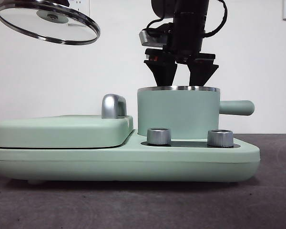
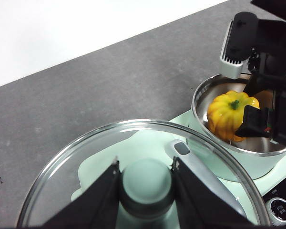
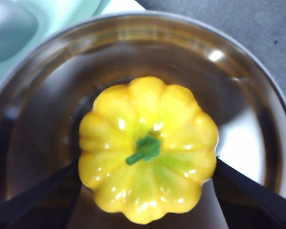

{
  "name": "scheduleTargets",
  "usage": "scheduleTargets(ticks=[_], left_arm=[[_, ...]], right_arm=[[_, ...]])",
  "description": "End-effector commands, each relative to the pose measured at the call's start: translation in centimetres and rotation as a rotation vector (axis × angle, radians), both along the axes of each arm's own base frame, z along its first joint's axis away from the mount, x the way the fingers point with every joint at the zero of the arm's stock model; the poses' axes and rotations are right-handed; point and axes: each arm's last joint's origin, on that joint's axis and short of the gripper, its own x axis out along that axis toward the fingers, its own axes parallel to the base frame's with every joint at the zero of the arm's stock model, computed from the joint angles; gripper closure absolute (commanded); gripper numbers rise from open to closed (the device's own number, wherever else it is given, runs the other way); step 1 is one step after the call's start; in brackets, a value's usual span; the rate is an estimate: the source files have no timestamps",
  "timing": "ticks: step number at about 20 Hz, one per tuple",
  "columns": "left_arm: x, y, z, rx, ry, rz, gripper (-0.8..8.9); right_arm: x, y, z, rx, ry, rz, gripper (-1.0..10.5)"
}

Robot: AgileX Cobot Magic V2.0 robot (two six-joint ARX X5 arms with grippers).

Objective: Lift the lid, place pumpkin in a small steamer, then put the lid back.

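The glass lid [image 1: 47, 21] hangs tilted, high at the upper left of the front view. My left gripper [image 2: 145, 164] is shut on its mint-green knob [image 2: 146, 183]. The mint-green small steamer [image 1: 176, 114] stands uncovered on the right of the appliance. My right gripper [image 1: 181, 81] reaches down into its steel rim from above. In the right wrist view the yellow pumpkin [image 3: 143, 143] sits inside the steel bowl [image 3: 248, 133], stem up, with a jaw touching each side of it. The left wrist view shows the pumpkin [image 2: 226, 114] in the steamer [image 2: 205, 95] between those jaws.
A flat mint-green griddle cover [image 1: 62, 131] with a steel handle [image 1: 113, 106] fills the left of the appliance base [image 1: 133, 162]. Two steel dials [image 1: 158, 136] [image 1: 220, 138] stand in front of the steamer. Its side handle [image 1: 236, 107] points right. The table is dark grey.
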Motion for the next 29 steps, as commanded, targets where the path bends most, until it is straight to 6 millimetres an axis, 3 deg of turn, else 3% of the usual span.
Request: scheduleTargets(ticks=[1, 6, 15, 19, 29], left_arm=[[0.0, -0.1, 1.2, -0.034, -0.061, 0.002, 8.03], [0.0, -0.1, 1.2, -0.033, -0.060, 0.002, 8.03], [0.0, -0.1, 1.2, -0.033, -0.059, 0.003, 8.03], [0.0, -0.1, 1.2, -0.035, -0.057, 0.004, 8.03], [0.0, 0.0, 1.2, -0.038, -0.053, 0.005, 8.03]], right_arm=[[0.8, 0.8, -1.0, -0.008, 0.006, 0.015, 5.8], [1.2, 1.1, -2.0, -0.014, 0.022, 0.017, 5.8], [1.2, 1.4, -1.8, 0.041, 0.018, 0.039, 4.6], [1.2, 1.4, -1.3, 0.046, 0.011, 0.039, 4.6], [-1.6, -0.8, 5.6, 0.153, -0.146, 0.004, 4.6]])
